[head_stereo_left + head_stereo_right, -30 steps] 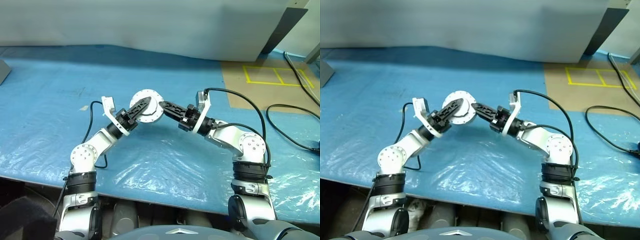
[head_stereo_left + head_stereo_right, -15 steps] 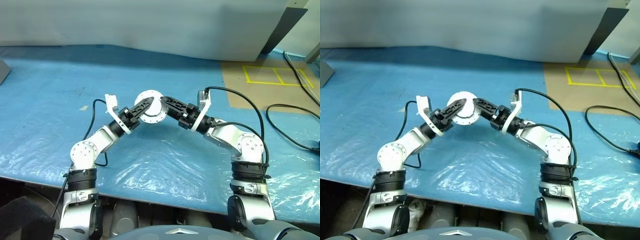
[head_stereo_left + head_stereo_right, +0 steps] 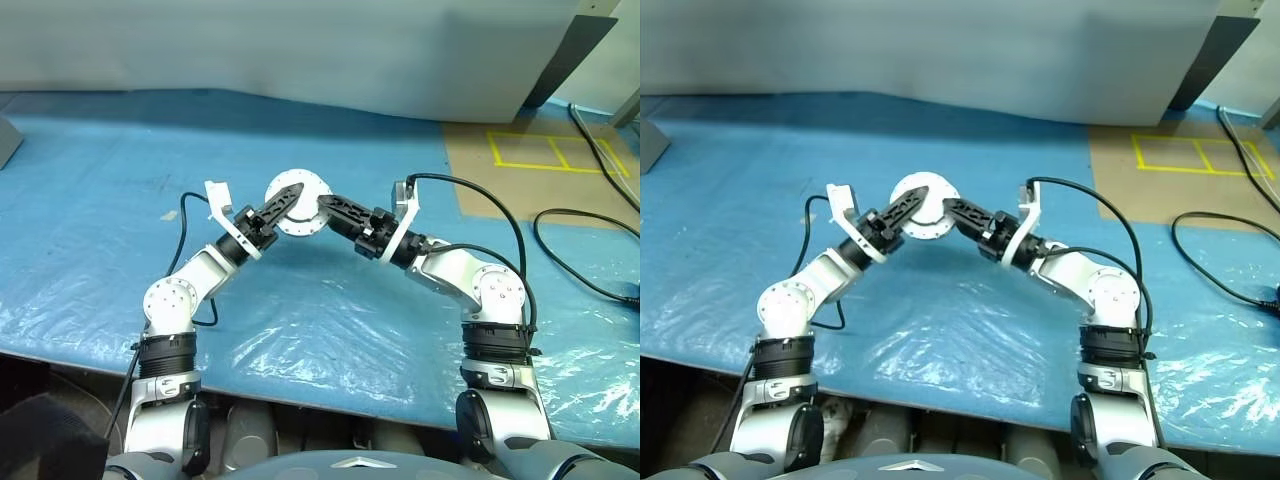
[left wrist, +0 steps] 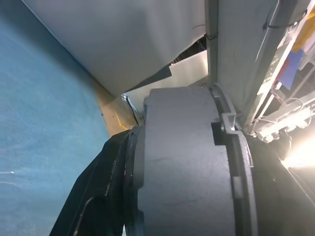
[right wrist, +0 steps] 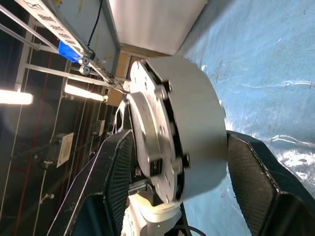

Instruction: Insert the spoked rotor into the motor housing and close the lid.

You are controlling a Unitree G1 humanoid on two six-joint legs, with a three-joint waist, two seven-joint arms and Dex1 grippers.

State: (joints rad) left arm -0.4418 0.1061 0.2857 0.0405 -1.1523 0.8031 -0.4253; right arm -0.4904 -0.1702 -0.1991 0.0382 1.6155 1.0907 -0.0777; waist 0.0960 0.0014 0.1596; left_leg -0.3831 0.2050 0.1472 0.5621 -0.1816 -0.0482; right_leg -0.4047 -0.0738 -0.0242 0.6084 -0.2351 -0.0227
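The motor housing (image 3: 298, 203) is held up off the surface (image 3: 100, 190), by the left pincer, with the lid (image 5: 147, 142) folded against it, so the closing looks nearly or fully done; the spoked rotor cannot be seen and is presumably inside. The left pincer (image 3: 287, 200) comes in from the left and its black fingers (image 3: 278, 207) lie across the round face and rim, grasping the housing. The right pincer (image 3: 335, 208) comes from the right; in its wrist view its two fingers (image 5: 256, 172) straddle the puck's thickness, one on each flat face, open around it without grasping it. A thin dark seam runs between lid and body in that view, so I judge the best move is a steady squeeze straight across the two faces, pressing evenly until the seam vanishes all round. The left pincer should only steady the rim and not twist, since a skewed push could pop the lid back or let the puck slip and drop onto the blue plastic sheet (image 3: 330, 330) over the surface below.
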